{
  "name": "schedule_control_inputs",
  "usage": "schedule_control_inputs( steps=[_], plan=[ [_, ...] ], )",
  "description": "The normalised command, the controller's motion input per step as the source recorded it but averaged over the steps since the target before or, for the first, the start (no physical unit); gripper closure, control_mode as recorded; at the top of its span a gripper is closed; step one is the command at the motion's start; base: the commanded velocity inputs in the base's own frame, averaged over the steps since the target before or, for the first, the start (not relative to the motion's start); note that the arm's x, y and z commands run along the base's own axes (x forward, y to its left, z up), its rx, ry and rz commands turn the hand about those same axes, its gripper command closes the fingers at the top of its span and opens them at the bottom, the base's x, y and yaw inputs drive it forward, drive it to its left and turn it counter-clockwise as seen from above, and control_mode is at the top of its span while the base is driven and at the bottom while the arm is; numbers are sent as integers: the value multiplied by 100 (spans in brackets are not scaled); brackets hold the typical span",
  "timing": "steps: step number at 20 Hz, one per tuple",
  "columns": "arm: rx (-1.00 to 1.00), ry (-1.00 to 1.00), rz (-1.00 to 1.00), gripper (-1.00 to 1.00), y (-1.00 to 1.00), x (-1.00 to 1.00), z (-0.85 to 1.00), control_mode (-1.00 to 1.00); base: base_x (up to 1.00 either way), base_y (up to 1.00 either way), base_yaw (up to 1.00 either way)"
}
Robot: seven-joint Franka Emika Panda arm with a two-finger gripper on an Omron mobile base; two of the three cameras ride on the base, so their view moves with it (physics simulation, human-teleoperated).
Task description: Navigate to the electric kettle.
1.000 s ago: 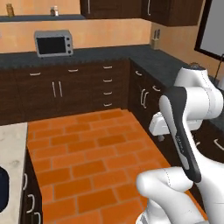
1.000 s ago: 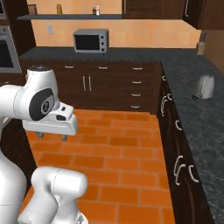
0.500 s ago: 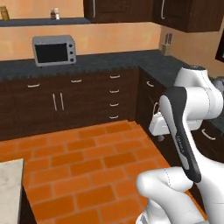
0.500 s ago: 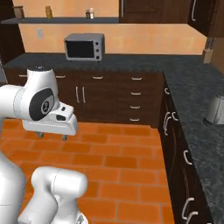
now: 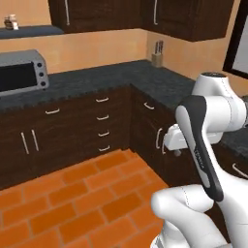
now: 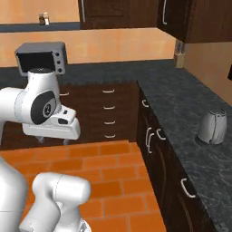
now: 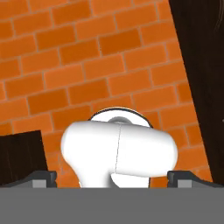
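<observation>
The electric kettle, small and silver-grey with a dark lid, stands on the dark speckled counter at the right of the right base view, near the counter's front edge. My gripper hangs over the brick floor, well to the left of the kettle and lower than the countertop, pointing down. In the hand view the two fingertips stand wide apart, so the gripper is open with nothing between them, above orange brick floor.
Dark cabinets with drawers run under an L-shaped counter that turns a corner ahead. A silver microwave sits on the back counter, and a knife block stands in the far corner. Upper cabinets hang above. Brick floor lies open ahead.
The whole picture has shifted left and grown, so the camera moved with the base toward the right counter. The kettle looks larger and nearer. The arm's pose is unchanged.
</observation>
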Motion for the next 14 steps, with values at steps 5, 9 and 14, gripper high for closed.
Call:
schedule_control_inputs(
  steps=[5, 9, 14],
  plan=[
    [0, 0, 0, -100, 0, 0, 0, 100, 64, 23, -63],
    [0, 0, 0, -100, 0, 0, 0, 100, 57, 31, -68],
    [0, 0, 0, -100, 0, 0, 0, 100, 53, 37, -71]
  ],
)
